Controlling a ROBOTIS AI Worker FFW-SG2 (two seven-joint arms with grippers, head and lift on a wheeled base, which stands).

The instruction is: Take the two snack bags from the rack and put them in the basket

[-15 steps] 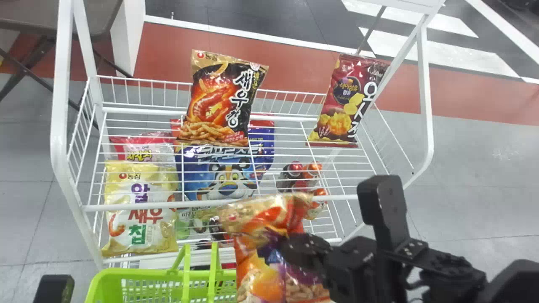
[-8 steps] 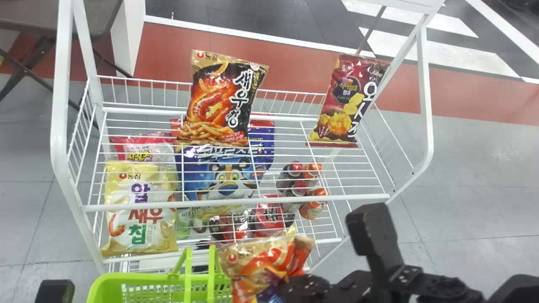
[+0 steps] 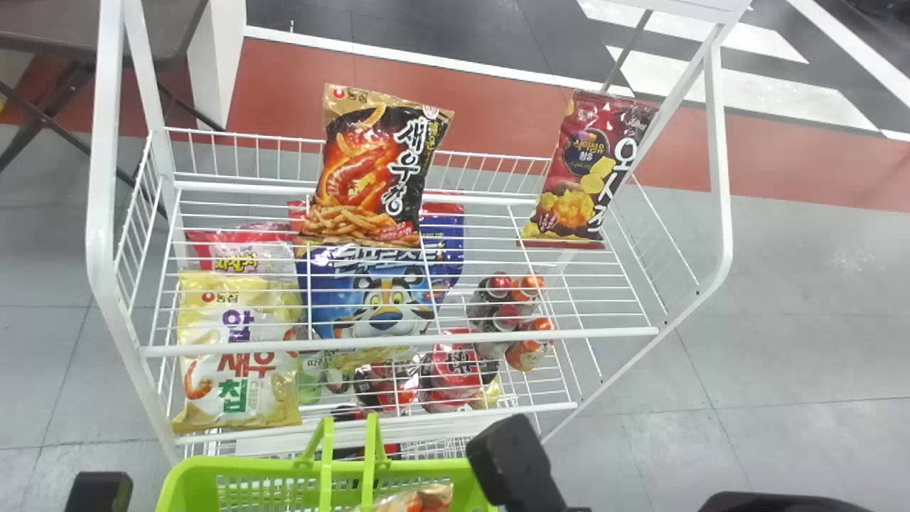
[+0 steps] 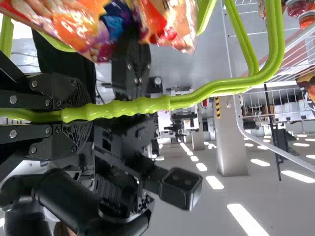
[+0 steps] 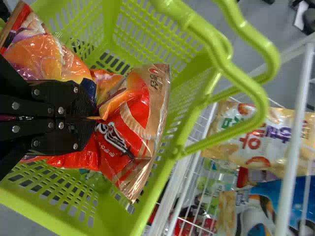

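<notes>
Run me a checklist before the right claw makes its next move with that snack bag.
1. Right claw gripping the orange-and-purple snack bag: ok, closed on it.
2. Left claw gripping the handle of the green shopping basket: ok.
3. Bag at the basket's opening: ok, the right wrist view shows the mesh walls around much of it.
4. Whole bag inside the rim: cannot tell, its far end runs out of that view.
5. Bag released: not ok, it is still to be let go.
6. Second bag already in the basket: cannot tell, the crumpled wrapping overlaps too much to count bags.
</notes>
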